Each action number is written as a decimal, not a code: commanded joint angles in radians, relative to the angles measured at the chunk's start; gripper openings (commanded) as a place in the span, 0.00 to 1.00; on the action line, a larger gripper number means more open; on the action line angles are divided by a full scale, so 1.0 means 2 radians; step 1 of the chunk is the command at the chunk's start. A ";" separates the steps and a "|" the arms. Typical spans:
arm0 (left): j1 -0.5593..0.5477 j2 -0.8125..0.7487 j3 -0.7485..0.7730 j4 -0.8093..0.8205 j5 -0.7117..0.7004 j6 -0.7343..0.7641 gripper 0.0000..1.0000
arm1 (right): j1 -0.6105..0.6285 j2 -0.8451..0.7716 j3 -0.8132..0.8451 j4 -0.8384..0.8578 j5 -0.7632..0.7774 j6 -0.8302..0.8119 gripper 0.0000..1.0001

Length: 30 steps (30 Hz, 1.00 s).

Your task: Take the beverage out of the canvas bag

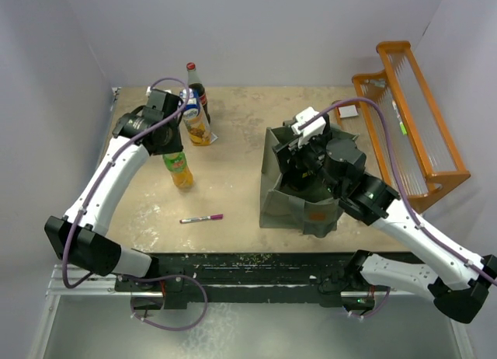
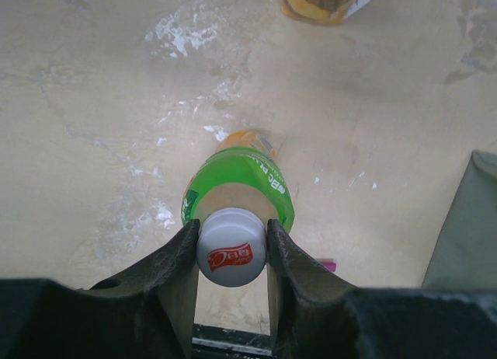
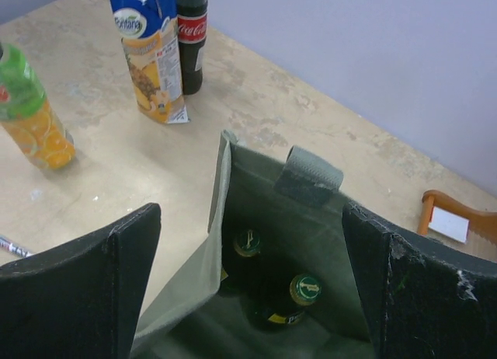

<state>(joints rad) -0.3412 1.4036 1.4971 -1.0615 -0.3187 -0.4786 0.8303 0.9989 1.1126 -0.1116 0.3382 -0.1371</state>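
Note:
The grey-green canvas bag [image 1: 278,197] stands open at right of centre, its tan label patch facing the near edge. Inside it, in the right wrist view, two dark bottles with green caps [image 3: 248,242] [image 3: 306,287] stand against the bag's wall [image 3: 311,235]. My right gripper [image 3: 250,215] is open and empty just above the bag's mouth [image 1: 307,153]. My left gripper [image 2: 231,246] is shut on the white cap of an orange drink bottle with a green label [image 1: 178,169], which stands upright on the table left of the bag.
A juice carton [image 1: 196,122] and a cola bottle [image 1: 194,83] stand at the back left. A pink pen [image 1: 202,218] lies near the front edge. An orange wooden rack [image 1: 411,118] stands at the right, a white card [image 1: 348,110] beside it.

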 commanded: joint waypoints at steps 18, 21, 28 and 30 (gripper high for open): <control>0.143 0.183 0.218 0.084 0.037 0.018 0.00 | -0.019 -0.075 -0.037 0.006 0.002 0.027 1.00; 0.143 0.206 0.237 0.086 0.062 0.024 0.00 | -0.020 -0.068 -0.028 0.009 0.016 0.021 1.00; 0.143 0.241 0.262 0.084 0.078 0.027 0.00 | -0.020 -0.065 -0.025 0.010 0.029 0.017 1.00; 0.143 0.245 0.265 0.089 0.080 0.030 0.00 | -0.021 -0.067 -0.027 0.009 0.031 0.017 1.00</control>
<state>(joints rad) -0.0582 1.9018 1.9598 -0.9565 -0.1772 -0.4477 0.7929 0.8772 1.0283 -0.1268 0.3603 -0.0906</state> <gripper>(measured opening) 0.375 0.998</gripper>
